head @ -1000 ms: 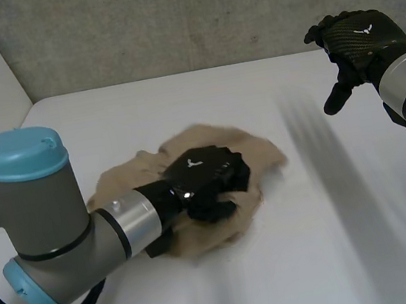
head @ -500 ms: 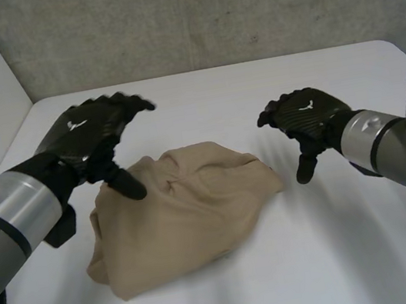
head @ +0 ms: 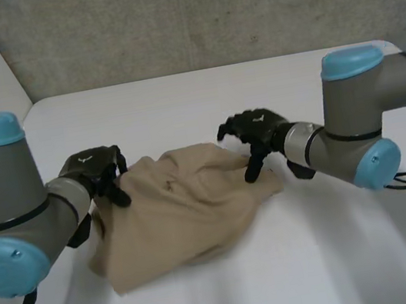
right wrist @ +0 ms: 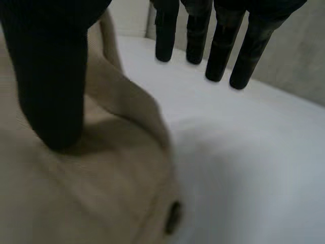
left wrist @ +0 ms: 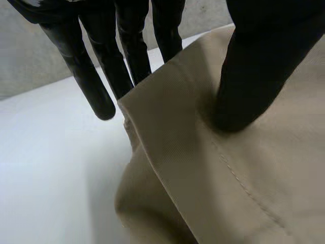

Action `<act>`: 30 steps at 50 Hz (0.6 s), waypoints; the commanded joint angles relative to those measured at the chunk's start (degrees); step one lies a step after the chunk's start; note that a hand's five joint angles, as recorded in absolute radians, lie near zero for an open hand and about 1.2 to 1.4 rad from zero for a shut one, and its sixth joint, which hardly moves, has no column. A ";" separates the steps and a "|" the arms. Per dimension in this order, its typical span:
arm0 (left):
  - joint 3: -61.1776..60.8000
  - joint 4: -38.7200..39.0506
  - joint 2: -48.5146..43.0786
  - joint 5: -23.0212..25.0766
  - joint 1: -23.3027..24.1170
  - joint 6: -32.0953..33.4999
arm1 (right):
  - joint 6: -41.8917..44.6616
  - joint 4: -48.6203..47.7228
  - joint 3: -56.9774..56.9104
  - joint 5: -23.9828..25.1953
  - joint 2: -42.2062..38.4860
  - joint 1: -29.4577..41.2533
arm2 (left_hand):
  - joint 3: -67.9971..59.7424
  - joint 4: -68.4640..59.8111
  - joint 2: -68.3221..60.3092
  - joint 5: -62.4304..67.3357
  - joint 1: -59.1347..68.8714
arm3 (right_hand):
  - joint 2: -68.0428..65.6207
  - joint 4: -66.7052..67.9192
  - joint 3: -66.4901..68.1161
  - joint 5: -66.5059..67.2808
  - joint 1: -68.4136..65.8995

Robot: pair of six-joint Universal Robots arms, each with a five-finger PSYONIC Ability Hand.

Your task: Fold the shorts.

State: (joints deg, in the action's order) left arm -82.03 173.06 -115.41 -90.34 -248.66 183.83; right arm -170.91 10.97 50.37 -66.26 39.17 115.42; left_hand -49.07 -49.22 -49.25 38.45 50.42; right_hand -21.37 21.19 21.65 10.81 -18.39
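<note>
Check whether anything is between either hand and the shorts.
Nothing visible. The left hand presses its thumb on the shorts at one edge, the right hand at the opposite edge; both hands' fingers hang straight beyond the cloth.

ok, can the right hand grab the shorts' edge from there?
Probably yes: the right hand has its thumb on the shorts by the edge, fingers straight over the table beyond; nothing between.

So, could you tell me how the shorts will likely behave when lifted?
Probably floppy: the shorts lie crumpled in soft folds, so they should sag. Likely light, as the edge looks thin. The matte weave seems unlikely to slip.
</note>
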 commanded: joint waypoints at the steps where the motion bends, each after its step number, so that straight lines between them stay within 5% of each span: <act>1: 5.37 0.26 -0.26 -1.86 1.25 1.26 | -1.44 0.55 -2.81 3.77 -1.55 0.15 | -30.04 -29.89 -29.85 30.65 28.69 | -58.48 58.67 58.20 59.04 -61.46; 9: 14.69 2.72 -1.31 -2.21 1.51 10.93 | 4.77 -7.23 -8.71 -4.73 3.08 0.50 | -30.93 -30.78 -30.75 31.55 29.58 | -58.63 58.81 58.35 59.19 -61.61; 15: 19.36 21.24 3.33 -3.17 2.74 11.90 | 13.41 -30.79 -1.17 -16.87 16.01 2.43 | -30.93 -30.78 -30.75 31.55 29.58 | -58.63 58.81 58.35 59.19 -61.61; 20: 13.93 35.23 10.19 -6.95 2.92 11.46 | 14.29 -47.25 7.36 -19.44 23.84 3.67 | -30.93 -30.78 -30.75 31.55 29.58 | -58.63 58.81 58.35 59.19 -61.61; 30: -2.15 39.29 12.49 -7.48 4.41 11.20 | 14.73 -33.14 13.44 -16.98 26.84 5.07 | -30.93 -30.78 -30.75 31.55 29.58 | -58.63 58.81 58.35 59.19 -61.61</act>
State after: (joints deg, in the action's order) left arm -74.43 212.15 -103.11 -97.84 -244.88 195.26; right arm -155.92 -34.60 61.41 -84.94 66.20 120.29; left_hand -68.04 -68.36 -68.49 55.31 65.23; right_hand -67.45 68.09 67.32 57.04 -57.08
